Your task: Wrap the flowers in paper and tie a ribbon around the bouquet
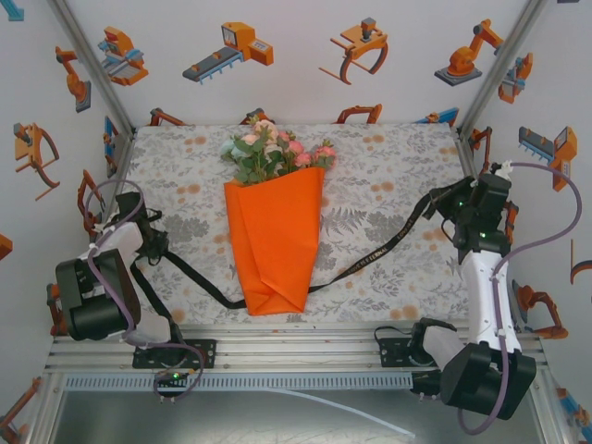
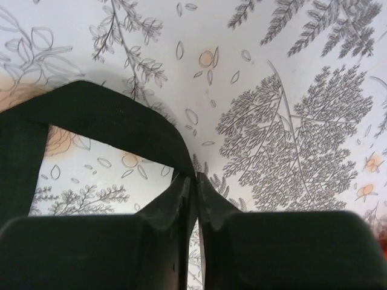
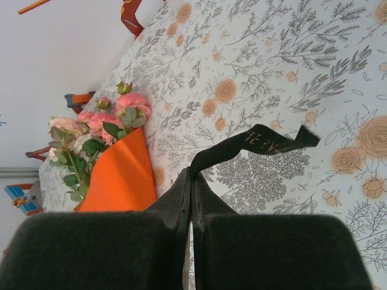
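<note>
We are observing the cone-shaped bouquet point(image 1: 275, 231) of pink and white blooms in orange paper lying at the centre of the floral-printed tabletop point(image 1: 388, 166) (blooms toward the far edge). The left gripper point(image 2: 195, 179) and right gripper point(image 3: 191, 175) are each clamping the long narrow black ribbon point(image 1: 370, 264), which is running under the cone's narrow end.

Floral-print table point(image 1: 388, 176), bouquet point(image 1: 275, 231) lying flat, ribbon point(image 1: 381, 254) trailing across

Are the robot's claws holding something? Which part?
Yes, both pinch the black ribbon. The left claw grips its left stretch at the fingertips. The right claw grips near its right end, a short tail poking out.
</note>
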`<state>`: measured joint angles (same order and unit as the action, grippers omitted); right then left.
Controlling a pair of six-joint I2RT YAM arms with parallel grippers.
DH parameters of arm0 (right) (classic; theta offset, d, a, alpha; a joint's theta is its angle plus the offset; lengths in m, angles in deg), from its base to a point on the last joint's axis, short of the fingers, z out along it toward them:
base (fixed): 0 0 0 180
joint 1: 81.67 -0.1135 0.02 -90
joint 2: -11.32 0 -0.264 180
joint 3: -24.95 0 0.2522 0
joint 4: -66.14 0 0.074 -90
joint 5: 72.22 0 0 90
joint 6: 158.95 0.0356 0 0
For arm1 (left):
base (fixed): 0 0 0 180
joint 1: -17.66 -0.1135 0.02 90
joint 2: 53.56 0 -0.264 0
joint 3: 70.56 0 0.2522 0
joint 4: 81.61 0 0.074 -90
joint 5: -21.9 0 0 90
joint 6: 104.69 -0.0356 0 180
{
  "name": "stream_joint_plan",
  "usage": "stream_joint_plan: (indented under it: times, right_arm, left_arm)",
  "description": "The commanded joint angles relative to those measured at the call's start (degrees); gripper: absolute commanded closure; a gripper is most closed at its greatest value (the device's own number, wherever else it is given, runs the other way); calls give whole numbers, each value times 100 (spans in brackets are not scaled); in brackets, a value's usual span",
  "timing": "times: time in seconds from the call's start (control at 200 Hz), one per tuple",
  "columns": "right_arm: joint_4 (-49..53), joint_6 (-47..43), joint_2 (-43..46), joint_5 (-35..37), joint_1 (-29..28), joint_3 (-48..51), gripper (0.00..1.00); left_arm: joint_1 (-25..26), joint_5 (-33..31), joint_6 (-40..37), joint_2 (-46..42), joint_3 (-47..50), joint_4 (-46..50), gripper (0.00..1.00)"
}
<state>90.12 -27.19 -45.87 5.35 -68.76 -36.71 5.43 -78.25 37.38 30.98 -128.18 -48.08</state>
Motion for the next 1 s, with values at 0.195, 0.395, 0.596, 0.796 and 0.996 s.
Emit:
stream_joint_plan:
  times: [0.195,0.395,0.596,0.796,0.996]
  right_arm:
    - [-246,-63,-206,304,-279,-678,100]
    - [-738,-10,-789,979,-280,-1077,100]
    - [-948,-390,-1793,1833,-282,-1767,100]
    - [-742,-545,-2666,1776,-273,-2832,100]
    - [-784,-541,-2368,775,-655,-2645,100]
  left_arm:
    - [96,1220,-360,-371,-1287,-530,100]
    - [912,850,-633,-882,-1052,-762,100]
    - [1240,1007,-584,-832,-730,-896,100]
    - [1618,783,-676,-943,-594,-942,100]
    - [1634,572,-1131,-1419,-620,-883,100]
